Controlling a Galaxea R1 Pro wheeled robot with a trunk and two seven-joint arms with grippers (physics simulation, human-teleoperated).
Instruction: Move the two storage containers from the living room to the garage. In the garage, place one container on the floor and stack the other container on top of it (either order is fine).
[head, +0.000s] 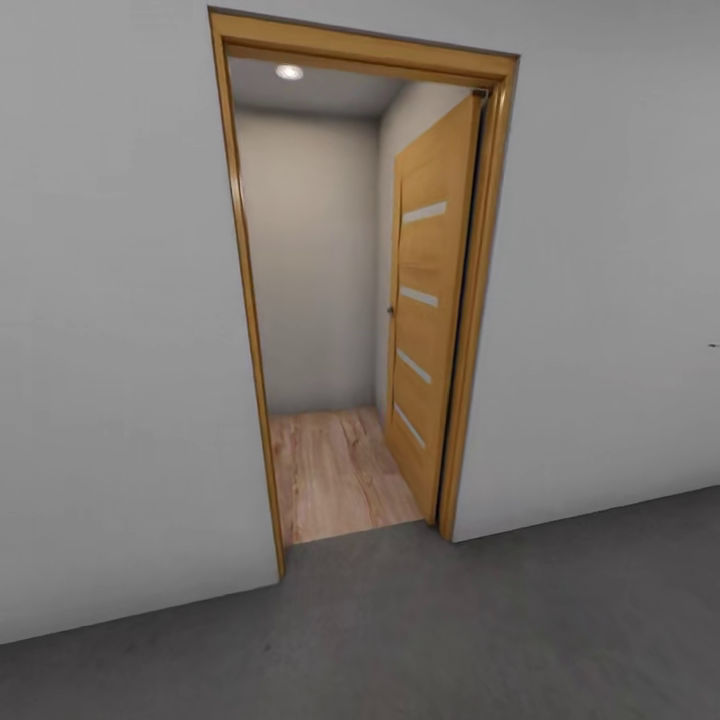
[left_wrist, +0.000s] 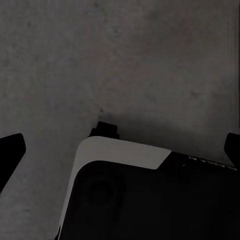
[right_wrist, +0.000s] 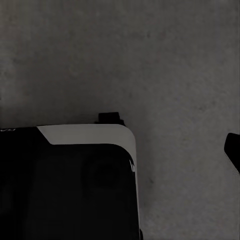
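The two storage containers are out of view. I stand on the dark grey concrete floor (head: 500, 620) of the garage, facing a grey wall with a wood-framed doorway (head: 360, 290). My left gripper (left_wrist: 120, 149) hangs open over the floor (left_wrist: 125, 60); its dark fingertips (left_wrist: 10, 150) sit at both edges of the left wrist view with nothing between them. One fingertip (right_wrist: 233, 147) of my right gripper (right_wrist: 120, 150) is visible at the edge of the right wrist view, set wide over bare concrete (right_wrist: 150, 60), so it reads as open and empty.
The wooden door (head: 430, 300) stands swung inward on the right of the opening. Beyond it is a light wood-plank floor (head: 335, 470) and a plain back wall. My own black-and-white base (left_wrist: 125, 200) (right_wrist: 65, 185) lies under both wrists.
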